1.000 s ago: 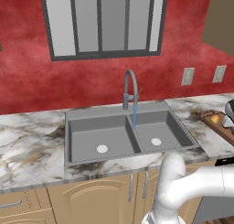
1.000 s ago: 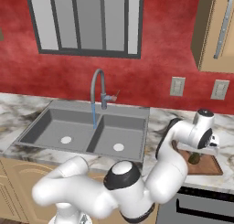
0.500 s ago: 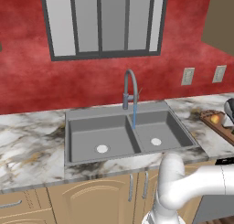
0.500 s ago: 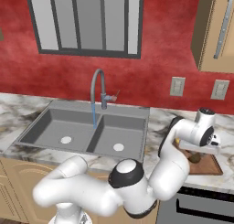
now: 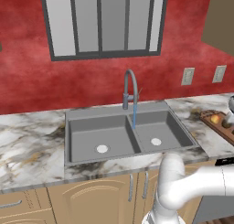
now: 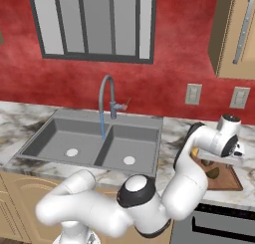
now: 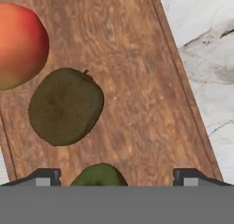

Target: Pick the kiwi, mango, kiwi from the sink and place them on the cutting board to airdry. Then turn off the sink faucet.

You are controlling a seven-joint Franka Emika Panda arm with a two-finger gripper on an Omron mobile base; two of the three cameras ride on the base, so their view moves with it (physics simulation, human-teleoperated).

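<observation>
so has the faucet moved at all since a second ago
No. The sink faucet stands at the same spot behind the divider of the sink, lever unchanged, water running from its spout as before.

Flat reddish-brown wooden cutting board carries the brown kiwi, olive-green kiwi and orange-red mango, none touching. Grey double-basin sink holds no fruit. Grey gooseneck faucet running a thin blue stream.

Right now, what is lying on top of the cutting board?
On the board lie the mango, a brown kiwi and a green kiwi between the open gripper's tips. The green kiwi's lower part is cut off from view.
</observation>
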